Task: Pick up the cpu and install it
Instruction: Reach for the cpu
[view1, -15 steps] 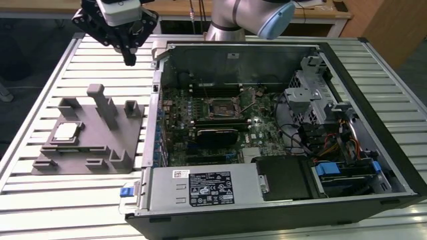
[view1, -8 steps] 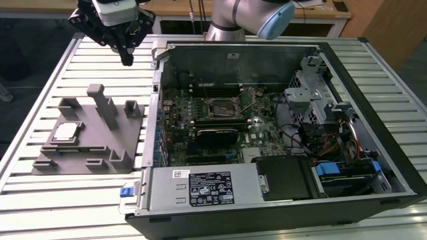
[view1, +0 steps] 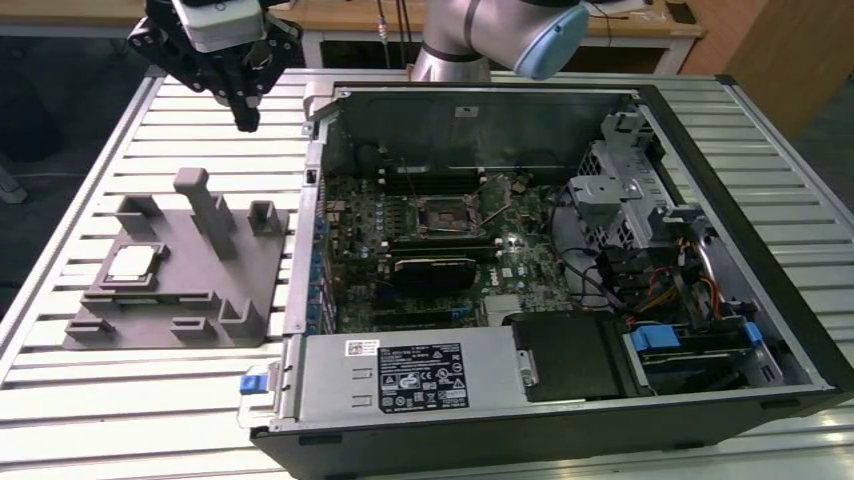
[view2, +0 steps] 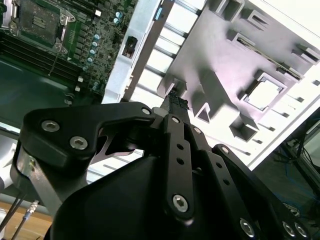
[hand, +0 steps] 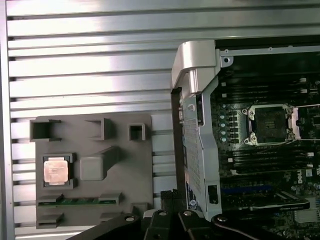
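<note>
A slatted metal table (view1: 174, 420) carried everything. At the exterior view's left, on that table, stood the grey fixture (view1: 200, 300). The cpu (view1: 130, 263) lay flat in a square pocket near the fixture's left edge, pale metal top facing up. Being square, it had no long axis; its edges ran parallel to the pocket walls. The first wrist view showed its top (hand: 55, 170) squarely from above, while the second wrist view caught it (view2: 263, 94) at a slant, washed out by glare.

Further right, the gripper (view1: 247, 118) hung over bare slats between the fixture and the open computer case (view1: 787, 330), well apart from the cpu. Its 2 fingers were pressed together at the tips, with nothing between them. Its height above the table was hard to judge. In both wrist views its black body covered 1 edge of the fixture.

Inside the case, the silver socket frame (view1: 445, 213) sat on the motherboard. The first wrist view looked down into its empty square (hand: 270, 123). The arm's upper links were cut off at the top of the exterior view.
</note>
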